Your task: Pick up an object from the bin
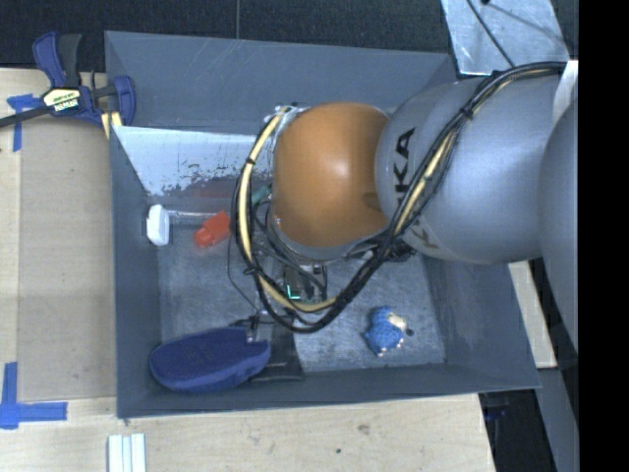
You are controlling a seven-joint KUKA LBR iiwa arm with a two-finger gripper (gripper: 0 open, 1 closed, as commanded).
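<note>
**Bin (133,293), grey metal: contents and rig, as seen from above it**

1. Dark blue oval pouch (206,357), soft-looking and flattish, lying lengthwise along the bin's near wall at the lower left corner. All other places are given from it.
2. Gripper (273,347), dark, down at the floor and touching or just beside the pouch's right end. The wrist above hides most of it, so I cannot tell whether it is open or closed, or whether it has hold of anything. The pouch rests flat on the floor, not lifted. By nearness alone, I judge it to be the thing about to be picked.
3. Orange cover (329,175), a domed part of the wrist, above and to the right of the pouch. It hangs over the middle of the bin because the arm reaches steeply down from the right.
4. Yellow and black cables (251,205), looped round the cover's left side, slack enough to let the wrist turn.
5. White-capped clear tube (157,225), on its side, well above the pouch by the left wall.
6. Small orange-red piece (211,230), just right of the tube's cap, also well above the pouch.
7. Small blue toy (385,330) with a pale spot, apart to the pouch's right, beyond the gripper.

The loose things lie apart, not heaped.
</note>
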